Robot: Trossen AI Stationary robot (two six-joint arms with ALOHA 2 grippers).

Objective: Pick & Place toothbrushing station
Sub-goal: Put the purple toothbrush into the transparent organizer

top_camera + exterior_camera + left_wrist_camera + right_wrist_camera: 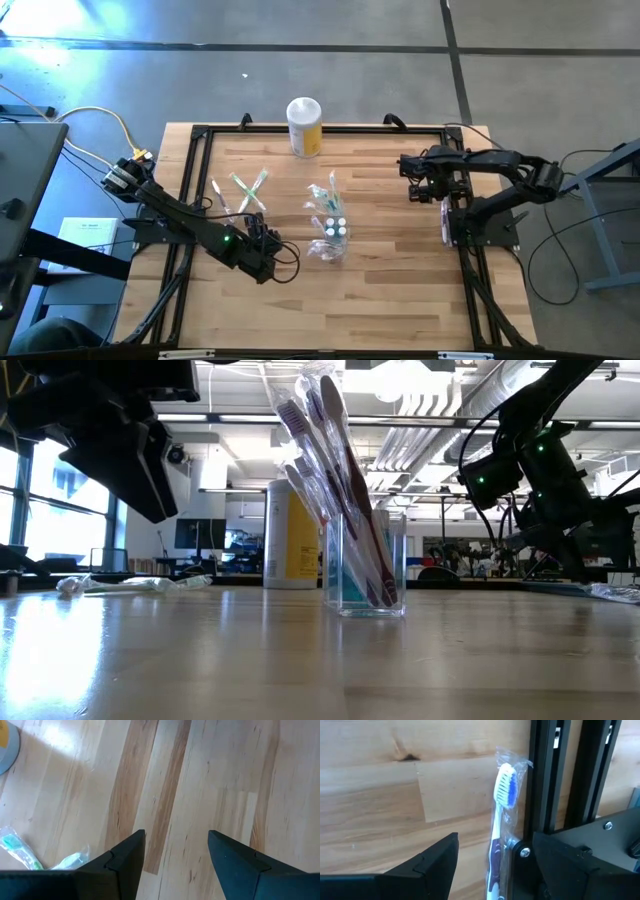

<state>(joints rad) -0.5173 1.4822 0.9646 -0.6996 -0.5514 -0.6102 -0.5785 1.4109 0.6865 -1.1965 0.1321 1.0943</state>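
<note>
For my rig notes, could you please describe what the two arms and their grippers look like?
Both arms are dark, jointed, with black cables looping along them. The left gripper and right gripper have flat, angular black fingers. A small green light glows on each arm.

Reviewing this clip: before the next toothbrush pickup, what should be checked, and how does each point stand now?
1. Left gripper open and empty: ok.
2. Right gripper open and empty: ok.
3. Clear cup upright on the table: ok.
4. Loose toothbrushes lie flat near the left gripper: ok.
5. Wrapped toothbrush free of the black frame rail: not ok, it lies against it.
6. Room left in the cup: cannot tell.
</note>
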